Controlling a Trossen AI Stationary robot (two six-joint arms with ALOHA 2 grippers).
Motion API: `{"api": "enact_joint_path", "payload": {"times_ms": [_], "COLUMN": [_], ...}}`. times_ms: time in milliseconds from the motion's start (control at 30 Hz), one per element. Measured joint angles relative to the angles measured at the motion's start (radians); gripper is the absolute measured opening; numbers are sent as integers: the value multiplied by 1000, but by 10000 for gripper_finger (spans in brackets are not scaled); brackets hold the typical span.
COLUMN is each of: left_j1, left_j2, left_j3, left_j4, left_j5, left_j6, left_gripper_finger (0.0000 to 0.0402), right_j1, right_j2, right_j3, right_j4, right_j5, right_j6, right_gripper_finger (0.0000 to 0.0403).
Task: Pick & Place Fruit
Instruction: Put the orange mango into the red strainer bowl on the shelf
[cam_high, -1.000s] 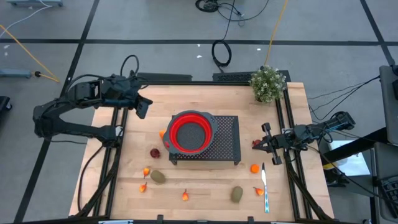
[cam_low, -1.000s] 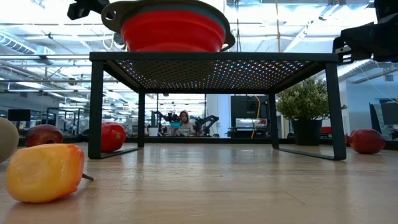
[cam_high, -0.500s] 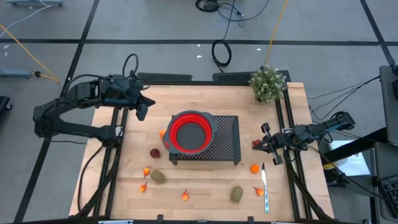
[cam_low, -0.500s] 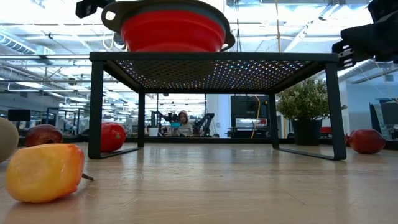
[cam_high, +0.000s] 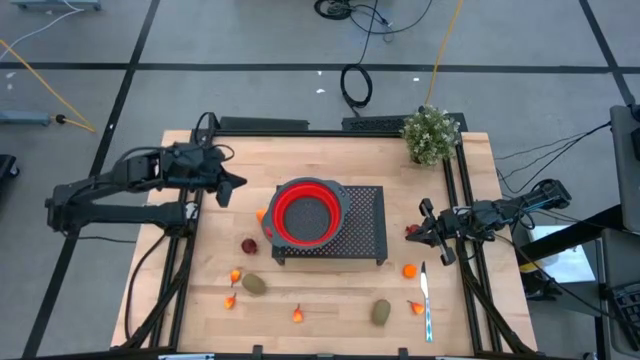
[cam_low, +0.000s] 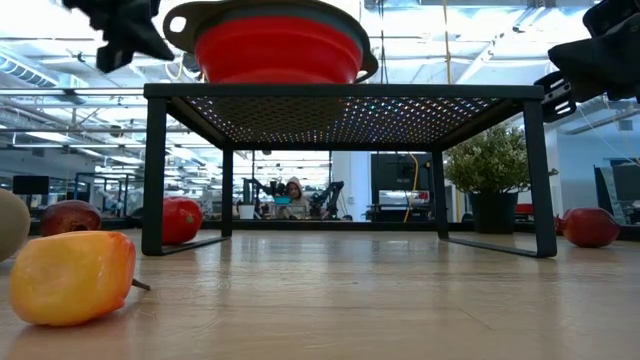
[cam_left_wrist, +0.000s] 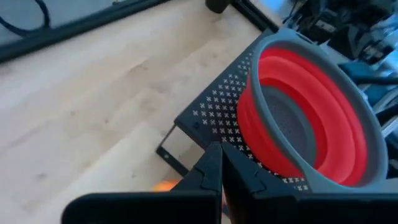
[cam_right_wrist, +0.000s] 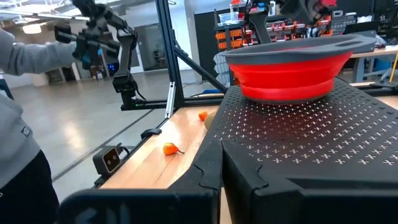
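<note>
Left gripper (cam_high: 225, 190) closed, empty, beside the red bowl (cam_high: 305, 212); right gripper (cam_high: 432, 232) closed — at table's (cam_high: 330, 300) right edge.

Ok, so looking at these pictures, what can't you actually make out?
- High view: the orange piece beside the red bowl is half hidden under the bowl's rim.
- High view: red piece partly covered by the right claw.
- Low view: oval is cut off by the picture's edge.
</note>
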Motion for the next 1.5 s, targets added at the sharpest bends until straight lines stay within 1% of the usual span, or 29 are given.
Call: {"api": "enact_joint_path", "payload": {"times_ms": [100, 200, 333, 633, 833, 1000, 1133, 1300, 1500], "left_j1": [0, 0, 0, 0, 0, 0, 0, 0, 0], "left_j2": [-52, -81, -90, -89, -89, -77, -44, 16, 90], "left_j3": [-75, -128, -175, -276, -338, -367, -367, -367, -367], "left_j4": [34, 34, 32, 32, 33, 38, 74, 132, 187], "left_j5": [5, 6, 11, 65, 65, 57, 48, 47, 44], "left_j6": [-56, -95, -95, 32, 84, 179, 271, 455, 522], "left_gripper_finger": [3, 2, 2, 2, 1, 6, 1, 11, 3], "right_j1": [0, 0, 0, 0, 0, 0, 0, 0, 0], "right_j2": [0, 0, 0, 0, 0, 0, 0, 0, 0], "right_j3": [0, 0, 0, 0, 0, 0, 0, 0, 0], "right_j4": [0, 0, 0, 0, 0, 0, 0, 0, 0], "right_j5": [1, 3, 3, 3, 3, 3, 3, 4, 4], "right_j6": [0, 0, 0, 0, 0, 0, 0, 0, 0], "right_gripper_finger": [0, 0, 0, 0, 0, 0, 0, 0, 0]}}
